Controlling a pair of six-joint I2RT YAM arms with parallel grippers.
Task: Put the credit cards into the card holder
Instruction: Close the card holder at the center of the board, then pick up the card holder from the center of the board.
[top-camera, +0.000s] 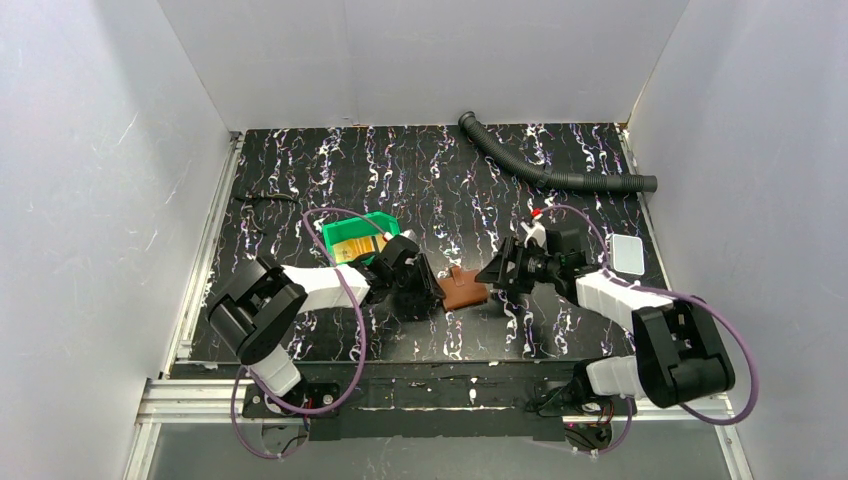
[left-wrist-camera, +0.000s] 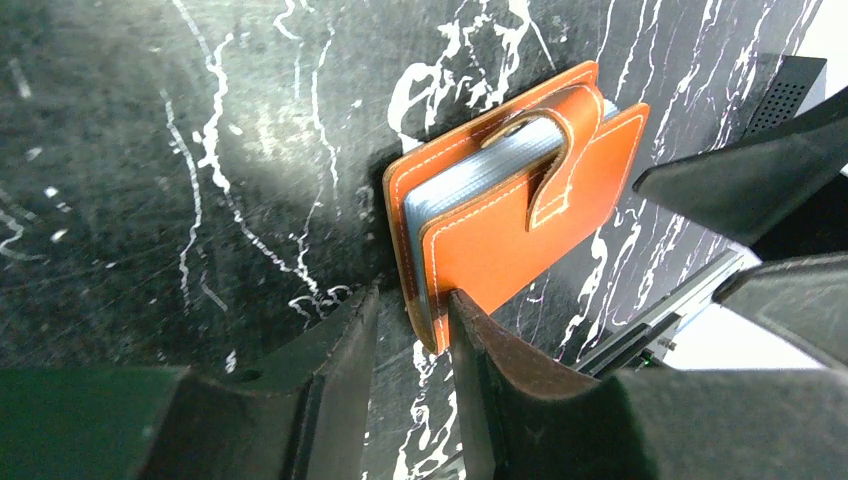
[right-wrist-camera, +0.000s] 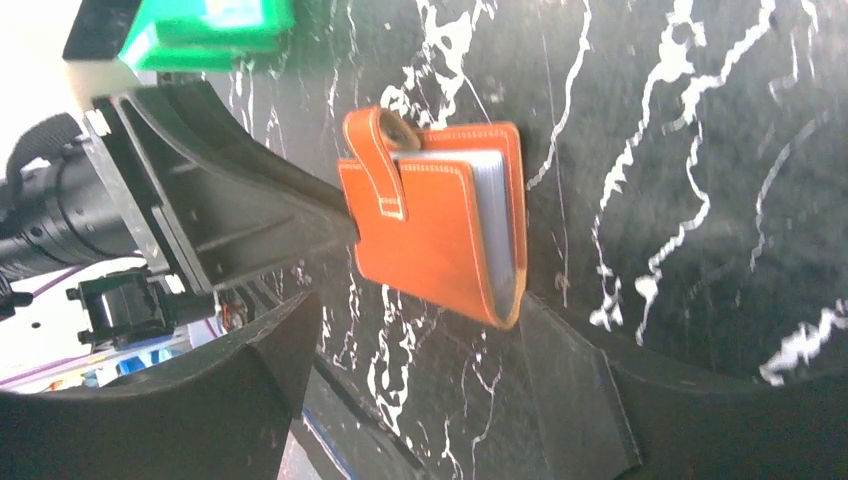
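The card holder (top-camera: 464, 290), a brown leather wallet snapped shut by its tab, sits mid-table between both grippers. In the left wrist view the card holder (left-wrist-camera: 520, 210) shows grey inner pockets, and its lower corner sits between the narrow jaws of my left gripper (left-wrist-camera: 412, 325). One finger (left-wrist-camera: 480, 340) presses on its cover. My right gripper (right-wrist-camera: 415, 350) is wide open, and its fingers are clear of the card holder. Yellowish-tan credit cards (top-camera: 352, 247) lie in the green bin (top-camera: 372, 222).
A black corrugated hose (top-camera: 560, 170) lies at the back right. A pale translucent plate (top-camera: 627, 254) lies at the right edge. The green bin stands just behind my left gripper (top-camera: 432, 292). My right gripper (top-camera: 498, 272) is just right of the card holder.
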